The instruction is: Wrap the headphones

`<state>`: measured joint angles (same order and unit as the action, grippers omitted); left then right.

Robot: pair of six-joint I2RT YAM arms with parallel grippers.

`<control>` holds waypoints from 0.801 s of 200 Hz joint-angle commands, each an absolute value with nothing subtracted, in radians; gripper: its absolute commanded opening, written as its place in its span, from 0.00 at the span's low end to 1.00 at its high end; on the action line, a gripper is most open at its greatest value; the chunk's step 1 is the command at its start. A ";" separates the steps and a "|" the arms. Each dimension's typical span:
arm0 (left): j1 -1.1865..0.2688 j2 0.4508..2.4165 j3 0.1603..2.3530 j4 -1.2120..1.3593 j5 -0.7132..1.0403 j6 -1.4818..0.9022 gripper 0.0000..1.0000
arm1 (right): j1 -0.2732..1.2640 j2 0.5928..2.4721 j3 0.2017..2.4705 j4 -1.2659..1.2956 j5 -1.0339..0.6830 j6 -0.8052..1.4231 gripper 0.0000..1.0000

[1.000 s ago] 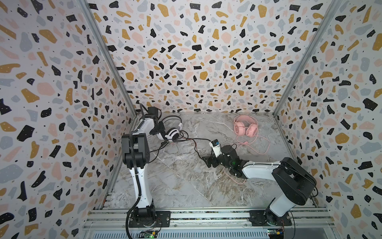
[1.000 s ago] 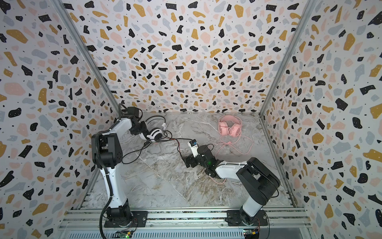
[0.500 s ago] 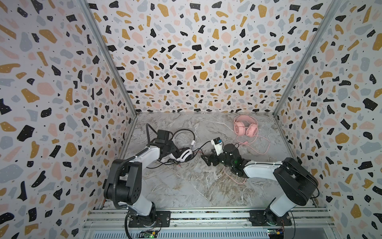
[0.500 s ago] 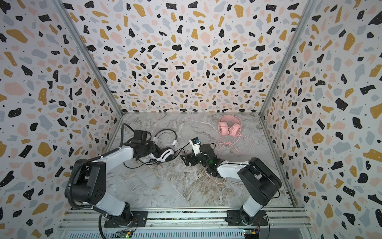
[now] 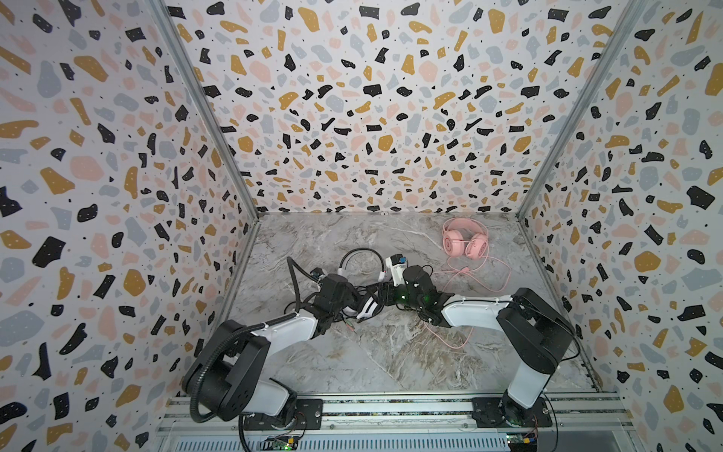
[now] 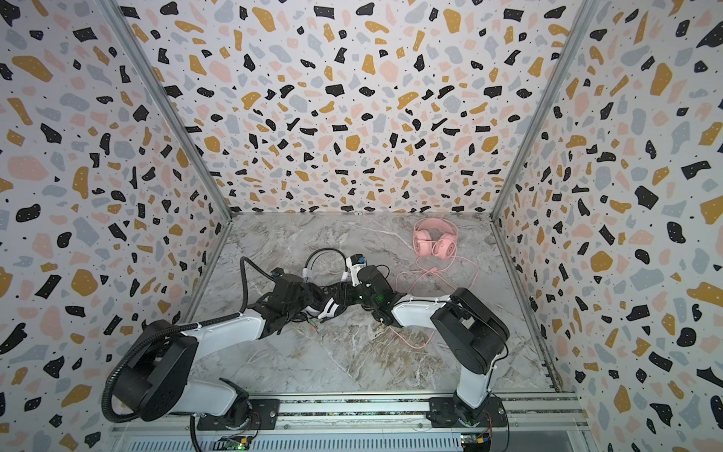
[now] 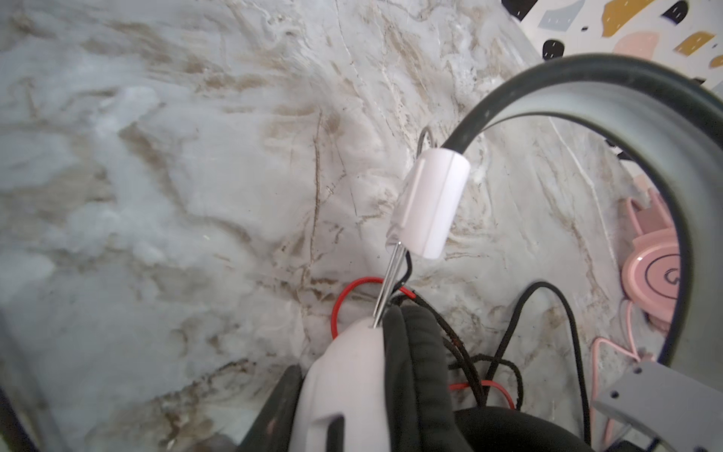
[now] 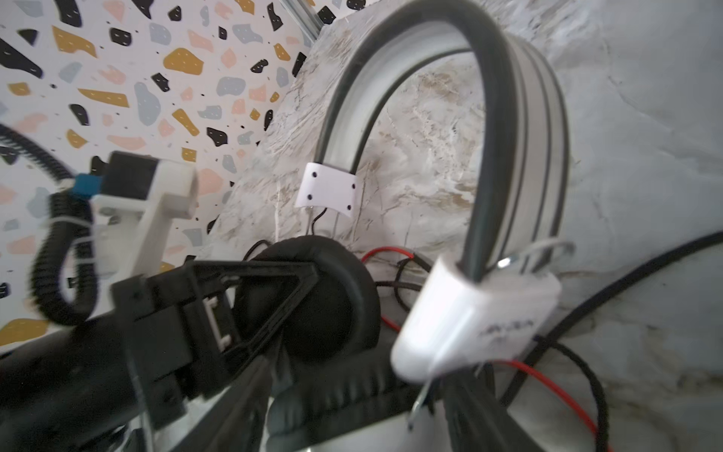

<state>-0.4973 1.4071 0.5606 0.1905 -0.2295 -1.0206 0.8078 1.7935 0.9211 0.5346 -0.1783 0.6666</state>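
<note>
We see the white headset [image 5: 367,309] near the middle of the marble floor. Its black-striped ear cups sit low and close together, and its thin black headband [image 5: 362,252] arches away toward the back wall. Its black cable [image 7: 542,283] lies bunched in loose loops beside the cups, with thin red wires [image 7: 336,309] showing. The pink headset [image 5: 465,242] lies well apart near the back right corner, and its pink cable [image 5: 465,269] trails forward in loose curves.

white headset [image 5: 367,309]: ear cups are being mostly covered by both grippers at mid-frame in both top views
right gripper [image 5: 385,292]: jaws are reaching left from its own black body
pink cable [image 5: 450,340]: is disappearing beneath the right arm [image 5: 473,309], right of centre
pink headset [image 7: 649,270]: is being crossed by the white headset's band
left gripper [image 8: 305,313]: is blurring in the right wrist view
</note>
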 commanded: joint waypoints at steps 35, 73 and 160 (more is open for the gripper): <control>-0.598 1.290 0.491 0.342 -0.410 -1.163 0.34 | 0.801 1.865 1.096 0.346 0.000 0.553 0.33; -0.622 1.258 0.482 0.356 -0.412 -1.111 0.51 | 0.805 1.840 1.095 0.316 0.052 0.491 0.10; -0.627 0.949 0.526 0.015 -0.564 -0.797 1.00 | 0.767 1.768 1.105 0.276 0.029 0.276 0.04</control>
<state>-0.6312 1.0203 0.4797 0.1162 -0.4652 -0.9821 0.7826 1.8420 1.0863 0.3183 0.0326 0.4004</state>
